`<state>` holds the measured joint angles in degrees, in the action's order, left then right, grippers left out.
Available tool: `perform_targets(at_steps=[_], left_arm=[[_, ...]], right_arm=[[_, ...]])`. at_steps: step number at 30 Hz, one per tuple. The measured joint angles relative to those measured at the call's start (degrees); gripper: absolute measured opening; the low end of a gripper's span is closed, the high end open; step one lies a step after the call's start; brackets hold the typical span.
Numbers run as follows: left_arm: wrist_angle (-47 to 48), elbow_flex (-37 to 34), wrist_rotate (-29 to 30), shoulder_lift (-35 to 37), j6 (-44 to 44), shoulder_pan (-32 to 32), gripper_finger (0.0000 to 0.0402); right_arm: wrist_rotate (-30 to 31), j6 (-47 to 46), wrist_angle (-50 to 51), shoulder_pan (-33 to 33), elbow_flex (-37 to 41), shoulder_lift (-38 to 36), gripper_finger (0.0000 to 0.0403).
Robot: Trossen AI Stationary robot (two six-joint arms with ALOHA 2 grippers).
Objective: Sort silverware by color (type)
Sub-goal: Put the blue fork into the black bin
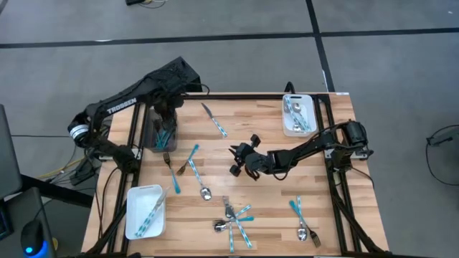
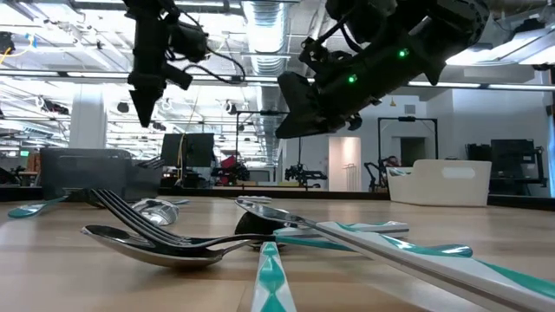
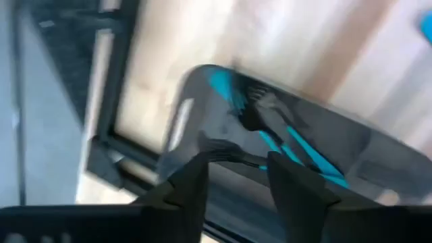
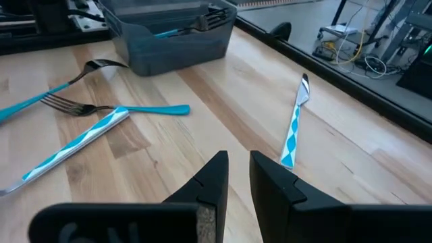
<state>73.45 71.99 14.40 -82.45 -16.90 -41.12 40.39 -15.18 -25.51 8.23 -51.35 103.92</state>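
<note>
Directly beneath the left gripper [image 1: 166, 115], whose fingers stand apart around nothing, the dark grey plastic tray [image 1: 150, 138] holds teal-handled forks [image 3: 270, 138]. Beyond the right gripper [image 1: 235, 159], its fingers nearly together and empty, a white rectangular tray [image 1: 297, 129] at that arm's side holds several spoons. Another white tray [image 1: 136, 215] holds patterned pieces lying lengthwise. Ahead of the right gripper, a patterned-handled knife [image 4: 295, 121] lies flat, blade pointing away from it. Loose silverware [image 1: 233, 218] clusters near the front edge.
</note>
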Motion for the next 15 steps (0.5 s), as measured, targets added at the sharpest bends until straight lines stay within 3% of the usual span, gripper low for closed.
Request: perform_targets(at_steps=[5,7,11,15], left_arm=[[-2.2,-0.1,2.2,6.2,8.3,0.9,0.0175],[-7.9,-2.4,1.4,10.5,11.8,2.1,0.0176],[-26.5,-14.3,-3.5,20.3,13.3,6.9,0.0172],[-51.7,-30.5,-15.5,29.7,18.1,14.6,0.0169]], right_arm=[[0.0,-3.1,3.9,0.0,0.0,-1.0,0.0087],[-0.1,-7.8,8.6,0.2,0.0,-2.8,0.0087],[-0.8,-17.8,24.2,2.2,0.0,-8.2,0.0087],[-10.0,-25.6,38.3,5.2,0.0,-13.9,0.0087]])
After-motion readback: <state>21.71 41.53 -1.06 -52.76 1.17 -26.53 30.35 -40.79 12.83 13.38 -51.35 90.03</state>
